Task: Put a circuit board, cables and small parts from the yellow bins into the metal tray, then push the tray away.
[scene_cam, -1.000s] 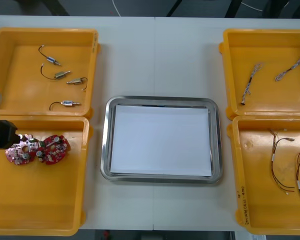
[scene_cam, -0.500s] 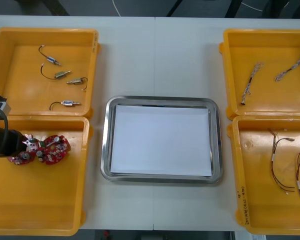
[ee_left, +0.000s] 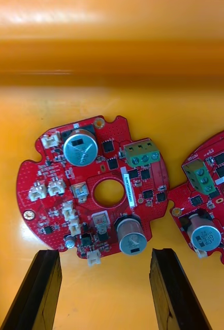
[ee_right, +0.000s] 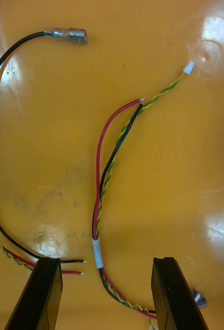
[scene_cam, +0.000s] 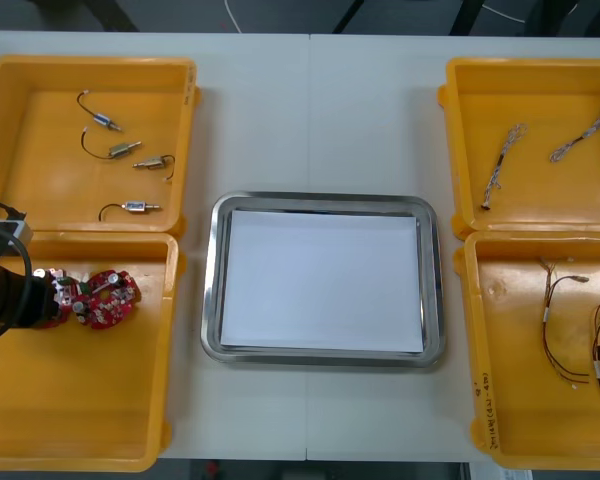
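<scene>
1. While hanging low in the lower-left yellow bin [scene_cam: 80,400], holds the left hand [ee_left: 106,252] wide open and empty, one black finger on either side of a round red circuit board [ee_left: 70,191].
2. Stands that way presumably to close across the board's width and pinch its rim; no contact to be seen yet.
3. Leaves a second circuit board [ee_left: 210,206] just beside the first, edges close or touching, cannot tell which; risks catching it with the finger on that side.
4. Places the right hand [ee_right: 106,260] down in the lower-right yellow bin [scene_cam: 520,400], likewise open and gripping nothing, fingers astride a red and yellow cable [ee_right: 99,206] close to its white band [ee_right: 97,252]. Probably aims there because the strands are bound together at that spot.
5. Has the metal tray [scene_cam: 212,280] at the centre of the surface [scene_cam: 310,110], between the bins, white inside and holding nothing: loading not yet begun.
6. Leaves the small metal parts [scene_cam: 125,150] in the upper-left bin and the twisted blue and white cables [scene_cam: 500,165] in the upper-right bin untouched, to be fetched in later steps.
</scene>
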